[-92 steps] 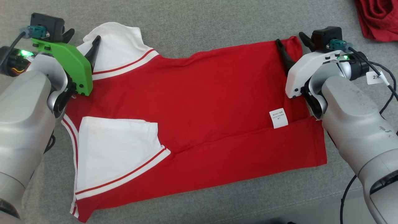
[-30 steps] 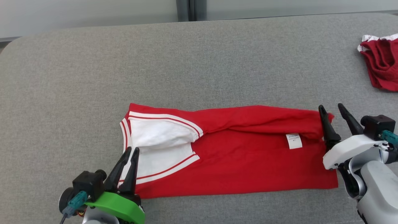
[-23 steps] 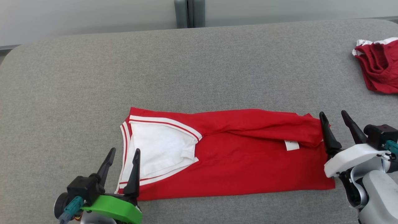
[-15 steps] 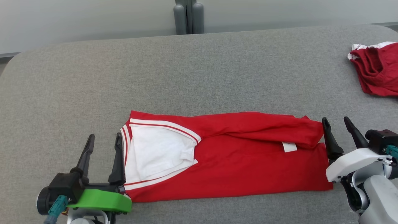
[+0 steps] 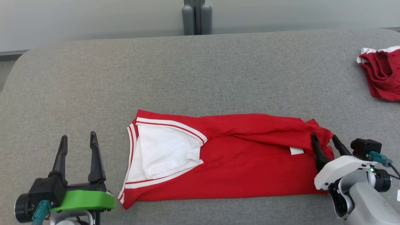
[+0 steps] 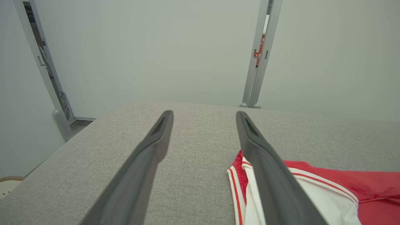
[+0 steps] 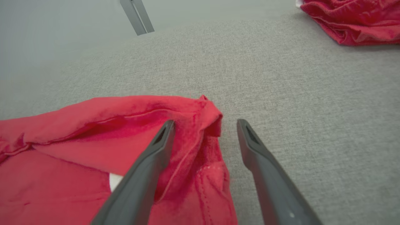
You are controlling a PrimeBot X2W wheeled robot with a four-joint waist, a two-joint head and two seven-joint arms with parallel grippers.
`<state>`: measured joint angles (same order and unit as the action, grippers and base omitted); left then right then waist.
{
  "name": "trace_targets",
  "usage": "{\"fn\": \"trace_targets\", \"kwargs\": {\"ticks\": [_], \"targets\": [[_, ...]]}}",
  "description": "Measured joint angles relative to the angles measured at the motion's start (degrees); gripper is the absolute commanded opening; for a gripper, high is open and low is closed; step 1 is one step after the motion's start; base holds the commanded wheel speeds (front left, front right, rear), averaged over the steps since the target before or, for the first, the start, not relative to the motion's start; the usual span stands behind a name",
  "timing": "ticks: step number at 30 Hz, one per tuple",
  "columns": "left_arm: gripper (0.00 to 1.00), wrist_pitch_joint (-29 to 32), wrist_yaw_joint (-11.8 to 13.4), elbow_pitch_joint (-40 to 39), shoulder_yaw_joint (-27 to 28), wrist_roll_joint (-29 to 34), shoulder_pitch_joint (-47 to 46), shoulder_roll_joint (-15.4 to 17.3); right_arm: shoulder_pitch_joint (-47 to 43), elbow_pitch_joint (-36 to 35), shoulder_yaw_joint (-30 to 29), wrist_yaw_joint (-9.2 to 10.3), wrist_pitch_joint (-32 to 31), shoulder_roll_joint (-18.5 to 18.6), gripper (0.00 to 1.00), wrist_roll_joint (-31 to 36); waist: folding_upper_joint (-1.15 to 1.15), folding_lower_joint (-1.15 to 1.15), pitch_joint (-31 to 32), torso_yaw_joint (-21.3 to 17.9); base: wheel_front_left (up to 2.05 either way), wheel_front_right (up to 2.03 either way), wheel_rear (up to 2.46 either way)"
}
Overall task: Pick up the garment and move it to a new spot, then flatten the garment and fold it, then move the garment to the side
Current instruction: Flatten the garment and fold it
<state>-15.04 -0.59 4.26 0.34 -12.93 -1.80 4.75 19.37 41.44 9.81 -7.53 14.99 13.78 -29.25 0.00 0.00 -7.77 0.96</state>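
Note:
The garment [image 5: 243,162] is a red shirt with white, red-striped sleeves, folded into a long strip across the middle of the grey table [image 5: 200,72]. My left gripper [image 5: 78,136] stands open at the lower left, a little apart from the garment's sleeve end, with nothing between its fingers. In the left wrist view the open left gripper [image 6: 204,113] has the sleeve end [image 6: 328,193] behind its right finger. My right gripper [image 5: 324,136] is open at the garment's right end. In the right wrist view the rumpled red corner [image 7: 206,115] lies between the spread fingers of the right gripper [image 7: 205,122].
A second red garment [image 5: 382,75] lies crumpled at the table's far right edge, also in the right wrist view [image 7: 353,18]. A grey post [image 5: 197,17] stands behind the table. The table's rounded left corner [image 5: 18,62] drops to the floor.
My left gripper has drawn off to the left. The right gripper has opened wider and now straddles the garment's right corner. The camera has shifted.

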Motion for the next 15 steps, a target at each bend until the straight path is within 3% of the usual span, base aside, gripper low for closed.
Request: {"fn": "trace_targets", "kwargs": {"ticks": [7, 8, 9, 15], "targets": [[1.0, 0.0, -2.5, 1.3, 2.4, 2.5, 0.0, -1.5, 1.3, 8.1, 2.5, 0.01, 0.1, -1.3, 1.0, -1.6, 0.0, 0.0, -0.1, 0.6, 0.0, 0.0, 0.0], [1.0, 0.0, -2.6, 1.3, 2.5, 2.6, 0.0, -1.6, 1.6, 9.0, 3.1, 0.02, 0.2, -1.5, 0.47, -2.4, 0.0, 0.0, -0.1, 0.7, 0.0, 0.0, 0.0], [1.0, 0.0, -2.9, 1.4, 2.7, 2.9, 0.0, -1.6, 2.0, 9.7, 3.8, 0.04, 0.3, -1.4, 0.0, -3.0, 0.0, 0.0, 0.0, 0.8, 0.0, 0.0, 0.0], [1.0, 0.0, -3.5, 1.6, 3.4, 3.5, 0.0, -1.8, 2.4, 10.1, 6.3, 0.01, 0.2, -1.0, 0.0, -5.9, 0.0, 0.0, 0.4, 0.4, 0.0, 0.0, 0.0]]}}
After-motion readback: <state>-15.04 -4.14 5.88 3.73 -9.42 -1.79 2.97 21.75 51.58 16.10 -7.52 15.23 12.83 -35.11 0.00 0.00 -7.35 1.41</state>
